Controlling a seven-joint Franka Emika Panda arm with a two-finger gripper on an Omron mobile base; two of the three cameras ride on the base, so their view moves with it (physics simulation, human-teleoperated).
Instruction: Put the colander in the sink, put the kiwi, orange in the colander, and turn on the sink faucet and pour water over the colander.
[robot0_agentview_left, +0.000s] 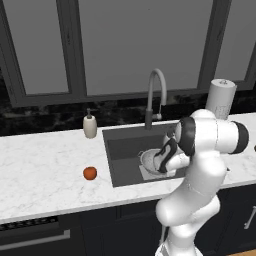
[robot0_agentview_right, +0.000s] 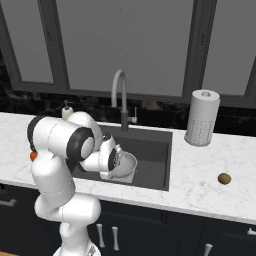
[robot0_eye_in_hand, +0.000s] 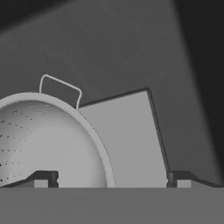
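Note:
The silver colander (robot0_agentview_left: 149, 159) (robot0_agentview_right: 128, 166) stands upright in the dark sink (robot0_agentview_left: 125, 145) (robot0_agentview_right: 156, 150), on the lighter plate (robot0_eye_in_hand: 131, 140) of its floor. My gripper (robot0_eye_in_hand: 111, 179) hangs open just above the colander's (robot0_eye_in_hand: 48, 140) rim, one fingertip over the bowl and the other over the plate, holding nothing. The orange (robot0_agentview_left: 90, 173) lies on the counter left of the sink. On the counter to the right of the sink lies the brown kiwi (robot0_agentview_right: 224, 178). The sink faucet (robot0_agentview_left: 156, 90) (robot0_agentview_right: 120, 95) arches over the back of the basin. Water is out of view.
A beige soap dispenser (robot0_agentview_left: 90, 125) stands at the sink's back left corner. A paper towel roll (robot0_agentview_left: 220, 97) (robot0_agentview_right: 202, 117) stands at the back right. The white marble counter (robot0_agentview_left: 45, 165) runs on both sides, with dark windows behind.

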